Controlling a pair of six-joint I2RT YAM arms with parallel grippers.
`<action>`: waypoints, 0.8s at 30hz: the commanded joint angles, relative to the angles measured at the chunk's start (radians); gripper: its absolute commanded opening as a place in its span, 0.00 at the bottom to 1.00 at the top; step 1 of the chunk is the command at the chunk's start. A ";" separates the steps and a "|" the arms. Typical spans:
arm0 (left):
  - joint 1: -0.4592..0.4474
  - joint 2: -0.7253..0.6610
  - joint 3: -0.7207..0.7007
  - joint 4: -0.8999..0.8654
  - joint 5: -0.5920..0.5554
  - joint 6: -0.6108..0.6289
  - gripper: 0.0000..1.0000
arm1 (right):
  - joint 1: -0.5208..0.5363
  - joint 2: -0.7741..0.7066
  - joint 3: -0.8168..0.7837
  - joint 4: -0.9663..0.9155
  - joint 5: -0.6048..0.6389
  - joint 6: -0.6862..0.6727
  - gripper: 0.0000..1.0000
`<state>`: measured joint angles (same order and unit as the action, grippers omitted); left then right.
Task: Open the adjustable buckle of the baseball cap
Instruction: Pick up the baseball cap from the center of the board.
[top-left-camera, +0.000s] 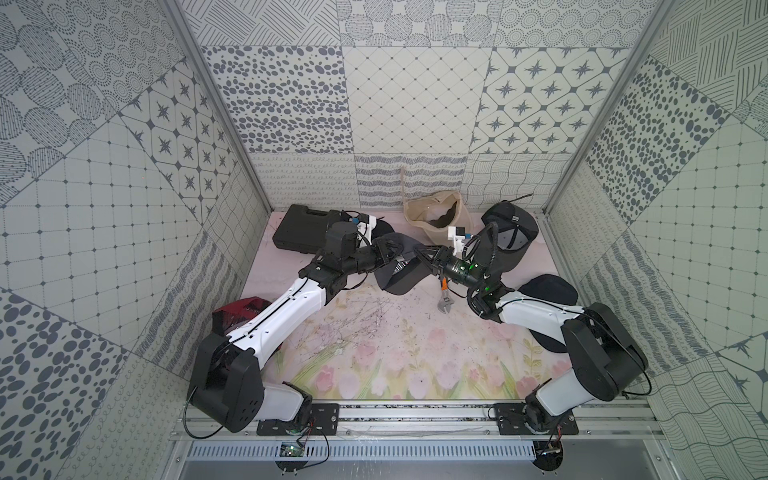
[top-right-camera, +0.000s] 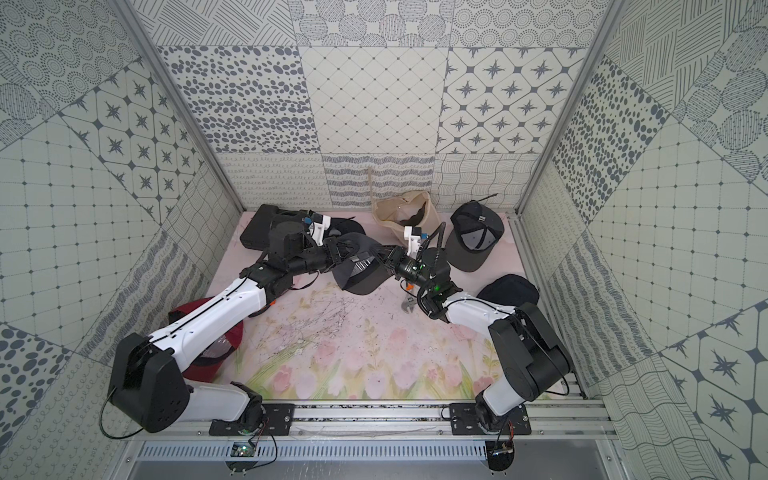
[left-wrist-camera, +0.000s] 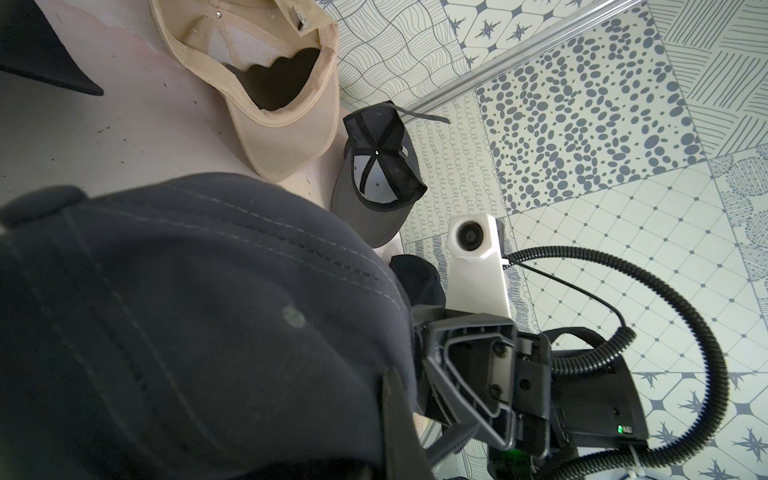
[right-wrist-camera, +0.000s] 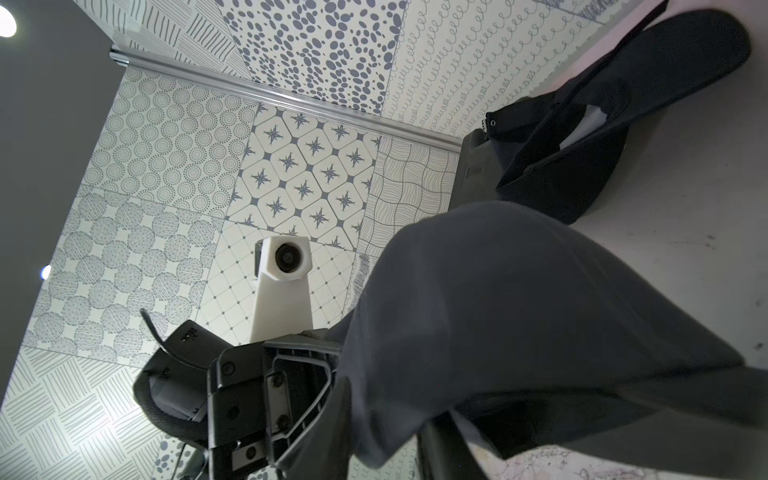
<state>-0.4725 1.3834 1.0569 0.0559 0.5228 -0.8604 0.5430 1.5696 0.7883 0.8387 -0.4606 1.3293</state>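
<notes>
Target dark cap (top-left-camera: 400, 276) sits mid-frame in both top views, held between the two arms, presumably to keep the back strap reachable. The left claw (top-left-camera: 385, 249) is clamped on the cap fabric as an anchor. The right claw (top-left-camera: 419, 253) is at the cap's right edge; can't tell if it's closed on anything, and the buckle is hidden. Nearby: wrench (top-left-camera: 444, 301) lower right, tan cap (top-left-camera: 432, 216) above, black case (top-left-camera: 299, 228) upper left. Nothing looks to be blocking.

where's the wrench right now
In both top views the wrench lies on the floral mat right of centre, tucked partly under the right arm's wrist, between the dark cap in the middle and the black cap near the right wall.
</notes>
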 joint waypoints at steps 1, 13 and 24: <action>-0.011 0.008 0.007 0.088 0.042 0.023 0.00 | 0.002 0.015 0.030 0.115 0.009 0.007 0.14; -0.012 -0.023 0.108 -0.212 -0.158 0.525 0.65 | -0.072 -0.059 0.151 -0.229 -0.142 -0.300 0.00; -0.002 -0.010 0.204 -0.275 -0.109 0.881 0.71 | -0.156 -0.101 0.276 -0.546 -0.378 -0.613 0.00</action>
<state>-0.4816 1.3670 1.2240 -0.1772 0.3775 -0.2787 0.4015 1.5002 1.0191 0.3553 -0.7307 0.8356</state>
